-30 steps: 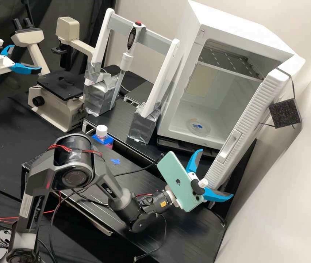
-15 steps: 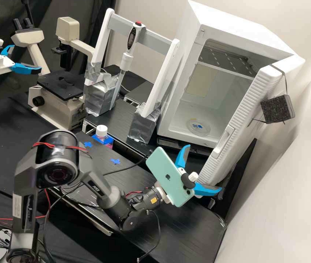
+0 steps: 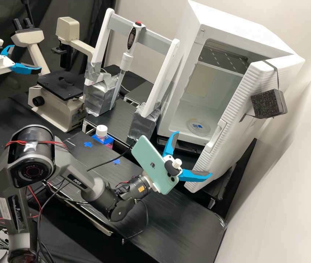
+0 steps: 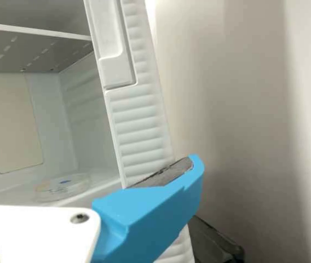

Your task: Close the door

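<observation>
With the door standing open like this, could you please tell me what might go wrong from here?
The gripper has one finger by the lower free corner of the door, so it might slip off that corner during a push. Its other finger points towards the opening and could get caught between door and cabinet. A hard slam might also shift the round dish on the cabinet floor.
</observation>
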